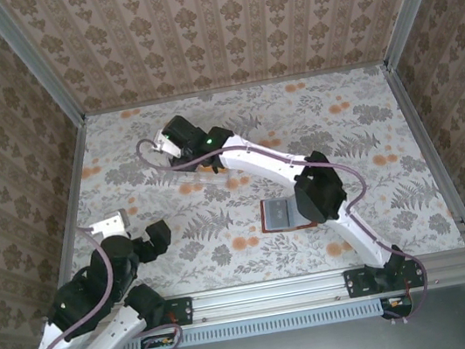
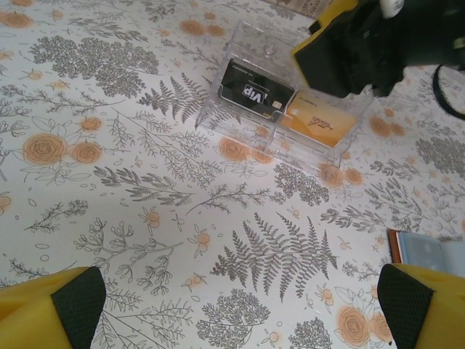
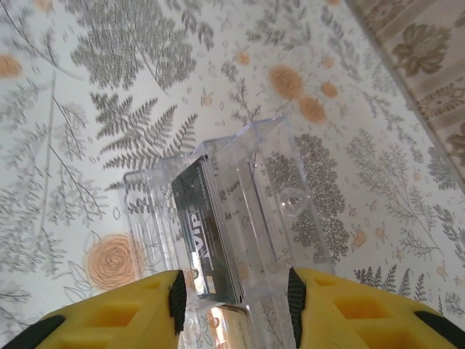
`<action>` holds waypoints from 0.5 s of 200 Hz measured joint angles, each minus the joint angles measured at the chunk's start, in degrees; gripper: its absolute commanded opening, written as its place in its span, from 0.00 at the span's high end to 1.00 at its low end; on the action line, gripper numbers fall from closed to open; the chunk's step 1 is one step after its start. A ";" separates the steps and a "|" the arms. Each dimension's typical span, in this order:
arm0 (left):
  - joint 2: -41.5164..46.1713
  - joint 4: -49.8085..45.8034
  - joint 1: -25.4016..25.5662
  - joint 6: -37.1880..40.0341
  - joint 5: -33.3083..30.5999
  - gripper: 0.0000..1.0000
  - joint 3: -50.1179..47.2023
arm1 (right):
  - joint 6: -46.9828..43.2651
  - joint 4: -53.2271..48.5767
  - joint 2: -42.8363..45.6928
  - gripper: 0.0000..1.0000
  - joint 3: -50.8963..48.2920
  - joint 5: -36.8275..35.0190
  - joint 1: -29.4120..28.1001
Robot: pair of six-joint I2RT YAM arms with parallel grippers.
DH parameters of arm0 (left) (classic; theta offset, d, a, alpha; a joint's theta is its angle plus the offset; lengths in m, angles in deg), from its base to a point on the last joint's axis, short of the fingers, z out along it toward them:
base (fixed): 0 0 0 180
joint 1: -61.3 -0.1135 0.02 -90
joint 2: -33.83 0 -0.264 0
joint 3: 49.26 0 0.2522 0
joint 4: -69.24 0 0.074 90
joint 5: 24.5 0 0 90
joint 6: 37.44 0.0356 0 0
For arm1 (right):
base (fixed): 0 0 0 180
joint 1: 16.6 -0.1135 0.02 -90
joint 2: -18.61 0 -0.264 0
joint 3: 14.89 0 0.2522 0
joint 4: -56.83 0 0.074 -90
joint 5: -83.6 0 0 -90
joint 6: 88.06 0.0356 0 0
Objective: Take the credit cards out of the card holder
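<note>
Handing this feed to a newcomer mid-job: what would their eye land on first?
The clear plastic oblong box left of the floral table's centre, holding a black VIP card and an orange-tan card, with the right gripper open right above it. Nearer, the reddish-brown leather wallet lies open beside the right arm.

White "VIP" lettering on the dark grey card (image 2: 251, 89) inside the clear box (image 2: 270, 45)

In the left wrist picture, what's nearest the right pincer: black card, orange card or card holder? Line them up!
1. Orange card, just below the right pincer.
2. Black card, beside it to the left.
3. Card holder, far away at the lower right edge.
</note>
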 measured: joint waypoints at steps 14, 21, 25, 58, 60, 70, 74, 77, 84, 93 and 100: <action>-0.20 0.11 0.00 -0.02 0.63 0.00 0.00 | 3.02 2.19 4.11 0.44 -5.18 0.24 0.11; -0.33 0.24 0.00 0.00 0.96 0.00 0.00 | 4.57 3.19 6.19 0.43 -7.80 0.42 0.24; -0.42 0.37 0.00 0.00 1.18 0.00 0.00 | 5.22 3.87 7.21 0.43 -9.16 0.61 0.33; -1.88 2.60 0.00 0.00 3.34 0.00 -0.87 | 15.82 7.78 15.65 0.34 -19.82 2.73 3.19; -2.03 2.80 0.00 0.02 3.45 0.00 -0.96 | 16.48 8.02 16.28 0.33 -20.68 3.06 3.52; -2.78 3.30 0.00 0.02 4.07 0.00 -1.31 | 20.35 9.35 18.99 0.30 -24.48 3.82 5.22; -3.17 3.78 0.00 0.02 4.39 0.00 -1.53 | 21.64 10.08 20.17 0.29 -26.38 4.31 5.92; -3.41 3.98 0.00 0.02 4.52 0.00 -1.66 | 23.30 10.51 21.31 0.28 -28.02 4.50 6.49; -4.07 4.79 0.00 0.02 5.03 0.00 -2.05 | 25.62 11.08 23.41 0.25 -31.21 4.98 7.43; -4.90 6.10 0.00 0.02 5.75 0.00 -2.64 | 28.74 12.81 26.67 0.18 -36.41 5.92 8.87; -5.66 7.02 0.00 0.02 6.25 0.00 -3.19 | 30.84 13.60 29.07 0.16 -40.13 6.21 9.84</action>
